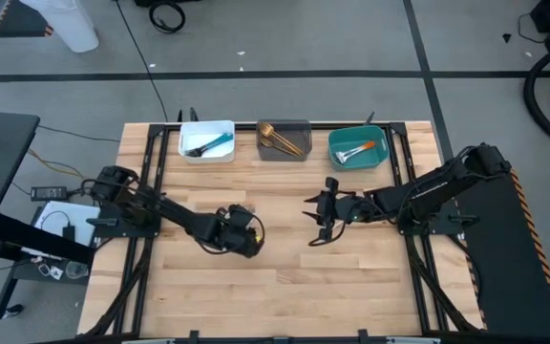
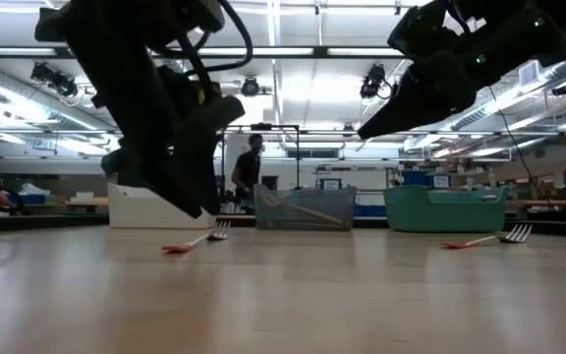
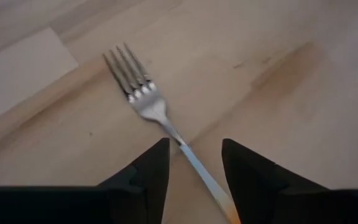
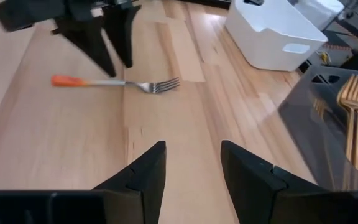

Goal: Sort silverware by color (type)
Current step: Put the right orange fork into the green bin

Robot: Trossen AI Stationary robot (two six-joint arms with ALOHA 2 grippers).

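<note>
Your orange-handled fork (image 3: 143, 98) flat on the worktop (image 1: 285, 277) near its middle, left claw (image 3: 194, 163) open, fingers straddling its handle, right claw (image 4: 191, 163) open, empty, hovering toward the right edge.

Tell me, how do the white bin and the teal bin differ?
The white bin sits at the left end of the row, the teal bin at the right end. The white bin holds blue-handled silverware; the teal bin holds orange-handled silverware. Both are open rectangular bins in the same row.
</note>
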